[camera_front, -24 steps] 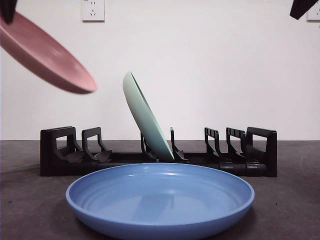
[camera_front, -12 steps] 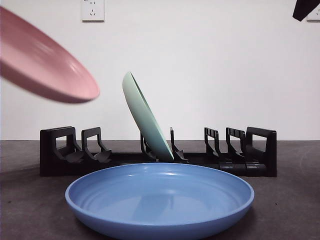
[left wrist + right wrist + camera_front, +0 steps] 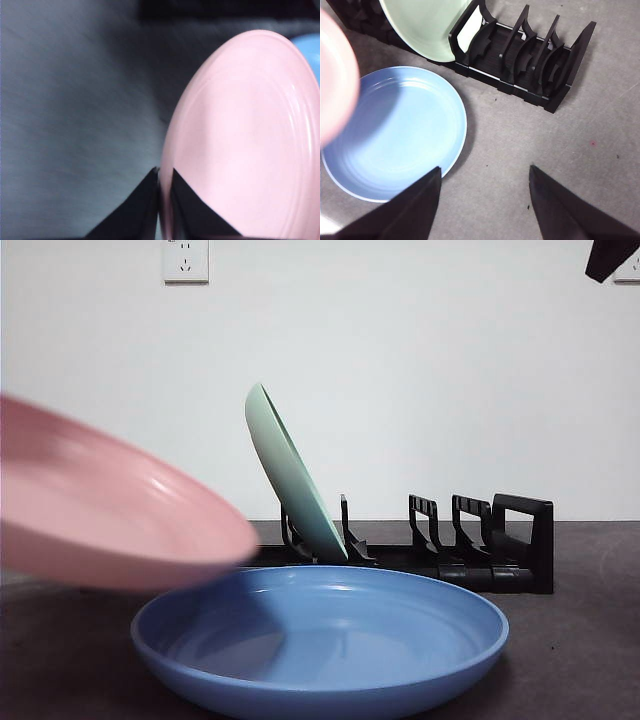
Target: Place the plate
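While the pink plate (image 3: 240, 140) hangs tilted in the air, low and just beside the blue plate (image 3: 320, 640), I have it pinched at the rim by the left gripper (image 3: 162, 175), jaws nearly closed on it. I judge this as the carry step, approx. halfway. Next move needs lowering it flat into the blue plate. Right gripper (image 3: 485, 172) waits half open, holding nothing.
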`<state>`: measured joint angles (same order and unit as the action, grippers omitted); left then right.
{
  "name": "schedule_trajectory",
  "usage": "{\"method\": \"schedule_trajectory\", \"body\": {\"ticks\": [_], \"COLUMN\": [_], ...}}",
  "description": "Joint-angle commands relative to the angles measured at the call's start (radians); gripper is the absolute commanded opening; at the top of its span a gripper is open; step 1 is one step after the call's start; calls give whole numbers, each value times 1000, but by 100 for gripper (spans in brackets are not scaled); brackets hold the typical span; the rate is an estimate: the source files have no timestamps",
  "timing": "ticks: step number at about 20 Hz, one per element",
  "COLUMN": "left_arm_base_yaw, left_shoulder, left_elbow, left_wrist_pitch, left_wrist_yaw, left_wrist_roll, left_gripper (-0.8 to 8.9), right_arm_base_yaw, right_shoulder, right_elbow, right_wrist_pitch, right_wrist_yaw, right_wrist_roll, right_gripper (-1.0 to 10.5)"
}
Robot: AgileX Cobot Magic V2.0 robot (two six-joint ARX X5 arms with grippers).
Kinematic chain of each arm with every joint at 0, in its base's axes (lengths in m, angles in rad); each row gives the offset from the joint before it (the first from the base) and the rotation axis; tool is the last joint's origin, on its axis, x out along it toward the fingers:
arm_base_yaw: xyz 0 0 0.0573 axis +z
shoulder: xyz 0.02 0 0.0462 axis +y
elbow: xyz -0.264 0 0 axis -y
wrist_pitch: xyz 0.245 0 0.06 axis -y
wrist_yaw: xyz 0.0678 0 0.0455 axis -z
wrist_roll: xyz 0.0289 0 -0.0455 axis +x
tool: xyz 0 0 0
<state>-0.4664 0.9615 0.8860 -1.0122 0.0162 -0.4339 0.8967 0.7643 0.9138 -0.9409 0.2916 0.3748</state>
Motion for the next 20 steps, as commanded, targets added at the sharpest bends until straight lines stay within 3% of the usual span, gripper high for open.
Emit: {"method": "schedule_trajectory", "body": {"ticks": [1,6,12,20], "left_arm_base_yaw": [-6,-6,-38,-127], "left_shoulder": [8,55,253,431], "left_elbow": [-46,-100,-100,-100], "left_wrist_pitch": [79,209,339,543], "left_wrist_yaw": [111,255,276,288], "left_wrist_roll": [-58,-106,-106,-169], "left_gripper": [15,15,15,16], "right_arm_base_yaw": [10,10,10,10], "right_shoulder": [4,4,4,4], "right_elbow": [5,5,5,5], "right_wrist_pitch": [4,5,5,4], "right_wrist_yaw": [5,5,5,5], "right_wrist_roll": [11,11,10,11], "right_gripper": [277,277,277,277]}}
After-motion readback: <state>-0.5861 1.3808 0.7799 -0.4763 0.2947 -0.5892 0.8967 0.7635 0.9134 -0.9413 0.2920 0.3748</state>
